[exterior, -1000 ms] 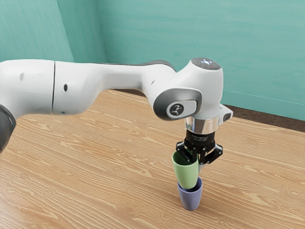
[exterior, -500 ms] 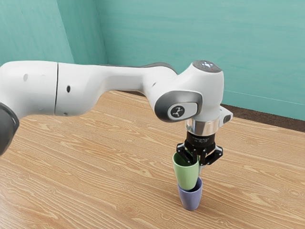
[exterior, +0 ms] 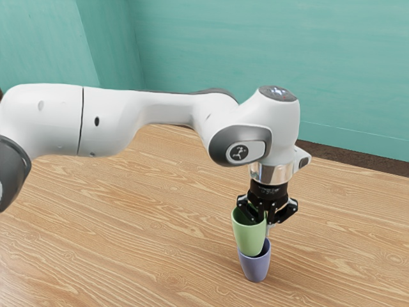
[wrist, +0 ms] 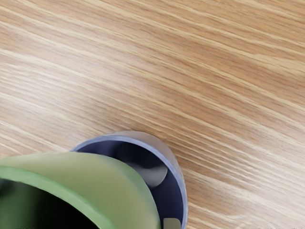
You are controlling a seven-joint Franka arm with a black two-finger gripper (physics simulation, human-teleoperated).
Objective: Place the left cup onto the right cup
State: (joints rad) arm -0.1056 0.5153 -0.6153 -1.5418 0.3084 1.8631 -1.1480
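Gripper [exterior: 263,216] pinches green cup [exterior: 248,233] by rim wall, jaws narrow. Green cup tilted, base inside mouth of blue cup [exterior: 255,268] on table [exterior: 115,230]. Judgement: level it, centre over blue rim, lower slowly before release.

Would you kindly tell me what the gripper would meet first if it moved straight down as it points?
Probably the rim of the blue cup: the gripper, shut on the green cup nested in it, hangs just above, though depth is unclear.
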